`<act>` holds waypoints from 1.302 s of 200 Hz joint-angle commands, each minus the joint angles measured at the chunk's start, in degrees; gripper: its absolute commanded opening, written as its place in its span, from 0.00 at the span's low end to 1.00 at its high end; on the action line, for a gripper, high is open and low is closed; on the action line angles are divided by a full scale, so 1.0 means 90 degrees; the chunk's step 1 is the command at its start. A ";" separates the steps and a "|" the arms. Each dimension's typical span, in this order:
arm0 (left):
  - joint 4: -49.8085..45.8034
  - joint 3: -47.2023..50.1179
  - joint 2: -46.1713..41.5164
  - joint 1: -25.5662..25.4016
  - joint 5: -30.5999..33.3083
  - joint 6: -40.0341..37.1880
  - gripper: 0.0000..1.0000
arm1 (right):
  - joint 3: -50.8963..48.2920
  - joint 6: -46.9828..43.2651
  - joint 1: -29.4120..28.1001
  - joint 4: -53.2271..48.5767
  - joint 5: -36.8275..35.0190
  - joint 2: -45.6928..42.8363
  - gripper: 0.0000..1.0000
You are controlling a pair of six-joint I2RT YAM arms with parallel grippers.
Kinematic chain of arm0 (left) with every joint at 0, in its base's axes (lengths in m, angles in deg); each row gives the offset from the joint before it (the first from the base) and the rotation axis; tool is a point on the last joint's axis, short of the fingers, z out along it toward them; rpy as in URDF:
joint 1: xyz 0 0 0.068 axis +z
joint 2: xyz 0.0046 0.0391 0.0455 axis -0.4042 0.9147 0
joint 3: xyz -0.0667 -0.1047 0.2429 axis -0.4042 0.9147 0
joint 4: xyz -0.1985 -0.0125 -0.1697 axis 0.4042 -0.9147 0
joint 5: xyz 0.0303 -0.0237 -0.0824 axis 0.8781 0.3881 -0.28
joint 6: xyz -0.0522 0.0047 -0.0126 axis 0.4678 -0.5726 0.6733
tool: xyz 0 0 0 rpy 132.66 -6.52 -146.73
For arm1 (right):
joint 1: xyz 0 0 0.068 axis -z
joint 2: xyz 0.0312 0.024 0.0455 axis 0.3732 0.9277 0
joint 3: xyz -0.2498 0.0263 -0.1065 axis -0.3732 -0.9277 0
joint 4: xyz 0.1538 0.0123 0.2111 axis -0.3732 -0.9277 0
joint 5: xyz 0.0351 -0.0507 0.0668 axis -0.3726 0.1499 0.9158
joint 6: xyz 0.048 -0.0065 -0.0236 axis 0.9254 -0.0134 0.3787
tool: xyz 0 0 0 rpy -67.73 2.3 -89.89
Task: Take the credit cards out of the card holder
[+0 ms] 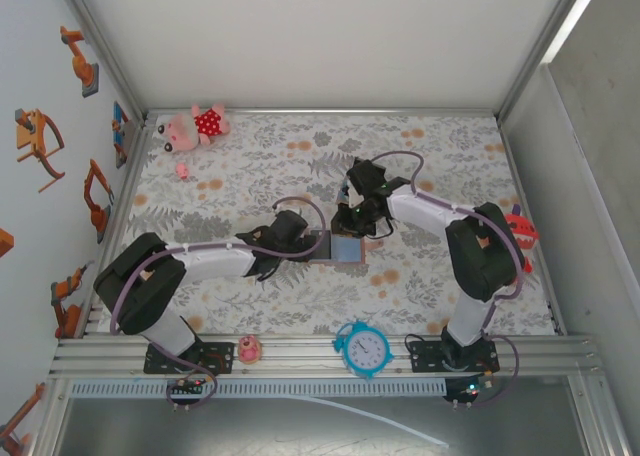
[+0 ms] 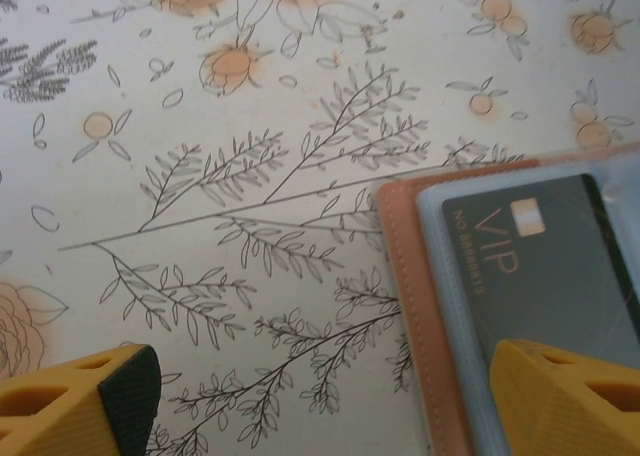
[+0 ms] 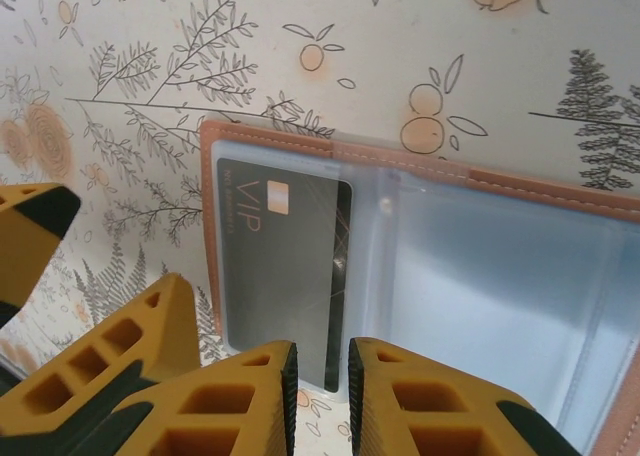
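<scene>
Dead centre of the floral tablecloth [image 1: 440, 156] the card holder [image 1: 348, 248] lies flat and wide open, tan leather border up, clear blue-grey pockets showing. Both arms lean in on it. The left gripper [image 1: 303, 242] sits at the holder's 9 o'clock edge and the right gripper [image 1: 358, 224] is just off its 12 o'clock edge. From the left wrist, the left gripper's jaws stand wide apart, with one yellow finger [image 2: 85, 404] with a black pad over bare cloth at 7 o'clock. The other finger [image 2: 565, 396] at 5 o'clock overlaps the holder's corner, though I cannot tell whether it presses down. A dark card marked VIP [image 2: 545, 276] sits tucked inside its pocket right beside that finger. Over to the right wrist: the same card [image 3: 285, 266] fills the pocket at 9 o'clock, and the sleeves toward 3 o'clock look see-through, their contents too hazy to call. The right gripper's [image 3: 320, 401] jaws are nearly together at 6 o'clock, just a narrow slit between the black pads. The card's near edge and a strip of cloth show through that slit, with nothing pinched. Around the table, a plush pig in a red dotted dress [image 1: 195, 126] lies at the far 11 o'clock corner. A teal alarm clock [image 1: 363, 348] stands on the near rail at 6 o'clock, between the arm bases. A small pink round thing [image 1: 248, 350] sits on the rail toward 7 o'clock.
</scene>
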 commanded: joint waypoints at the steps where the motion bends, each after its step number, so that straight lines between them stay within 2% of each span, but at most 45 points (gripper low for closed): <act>1: 0.0375 0.0237 0.0039 0.0030 -0.0110 0.0171 0.84 | 0.0187 -0.0169 -0.0047 -0.0333 0.0124 0.0088 0.21; 68: 0.0639 0.0346 0.0417 0.0025 -0.0381 0.0297 0.77 | -0.0001 -0.0211 -0.0097 -0.0115 0.0122 0.0180 0.21; 126: 0.0368 0.0304 0.0448 0.0008 -0.0386 0.0318 0.72 | -0.0553 -0.0127 -0.0097 0.0588 0.0361 0.0151 0.22; 174: 0.0140 0.0115 0.0617 -0.0107 -0.0289 0.0348 0.72 | -0.0908 0.0141 -0.0099 0.1371 0.0591 0.0200 0.22; 260: 0.0084 -0.0003 0.0847 -0.0217 -0.0305 0.0409 0.69 | -0.1037 0.0293 -0.0097 0.1736 0.0684 0.0428 0.20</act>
